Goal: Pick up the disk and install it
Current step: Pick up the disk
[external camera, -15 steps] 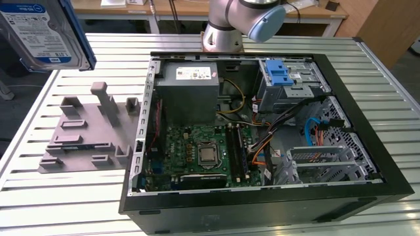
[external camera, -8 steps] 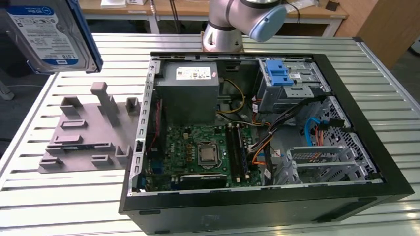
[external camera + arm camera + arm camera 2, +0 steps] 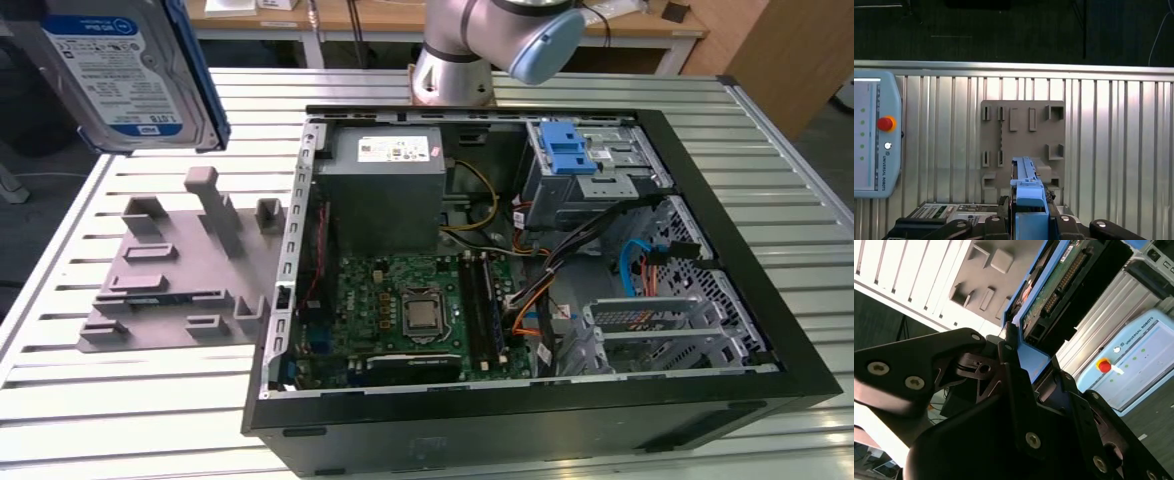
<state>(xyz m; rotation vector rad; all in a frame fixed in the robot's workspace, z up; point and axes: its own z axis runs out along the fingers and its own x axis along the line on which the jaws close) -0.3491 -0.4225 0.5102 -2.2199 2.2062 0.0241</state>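
Disk [image 3: 127, 75]: we see it lifted clear of the tabletop [image 3: 134, 420], hanging in the air over the far corner on the exterior view's left, with its blue-and-white label facing that camera and a blue rail down its side.
Disk underside: in the second wrist view the disk [image 3: 1054, 290] shows us its green circuit board, framed by the blue rails.
Gripper [image 3: 1029, 365]: its black fingers [image 3: 1006, 347] are clamped on the end of the disk, one on each flat face, and we see blue plastic between them.
First wrist view: the disk [image 3: 1029, 192] appears edge-on, sticking out from the gripper [image 3: 1030, 220], with the grey fixture [image 3: 1021, 135] on the ribbed tabletop beyond it.
Grey fixture [image 3: 174, 270]: it lies flat near the tabletop's edge on the exterior view's left, just beside the computer case [image 3: 534, 420], its slots and posts standing up; we see a thin memory stick standing on edge between two of the slots.
Computer case: it lies on its side with the panel off, taking up the middle of the tabletop and its side on the exterior view's right.
Inside the case: the grey power supply [image 3: 387, 190] sits at the far end, the drive cage [image 3: 587, 175] with its blue latch [image 3: 567, 150] beside it, and the green motherboard [image 3: 400, 310] nearer the camera.
Robot arm [image 3: 494, 40]: its base stands at the tabletop's far edge, behind the case.
Teach pendant [image 3: 876, 135]: it lies on the tabletop, well apart from the fixture.
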